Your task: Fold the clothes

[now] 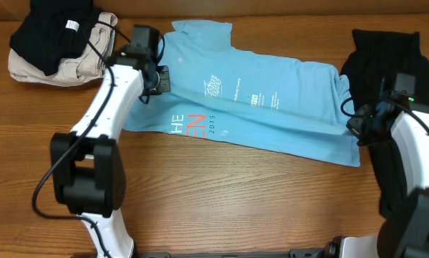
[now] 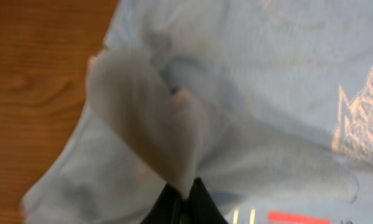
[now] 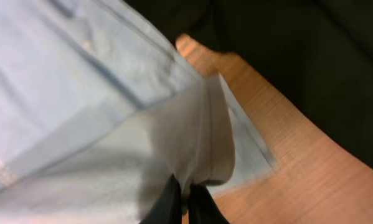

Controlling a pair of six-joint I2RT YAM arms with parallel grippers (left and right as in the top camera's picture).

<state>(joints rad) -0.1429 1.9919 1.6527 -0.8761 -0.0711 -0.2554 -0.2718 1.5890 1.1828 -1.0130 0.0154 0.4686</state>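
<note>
Pinching the light-blue T-shirt [image 1: 286, 118], your left hand [image 1: 155, 79] and right hand [image 1: 357, 127] each close tight on a thin fold; uneven pulling could slip it free.

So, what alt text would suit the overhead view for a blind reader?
A light-blue T-shirt lies spread across a wooden table, the left gripper and the right gripper each shut on an edge of it. Black and beige clothes are piled at top left; a black garment lies at right.

Light-blue T-shirt [image 1: 293, 122] bears white print [image 1: 213, 89] and red-and-white lettering [image 1: 189, 125].
</note>
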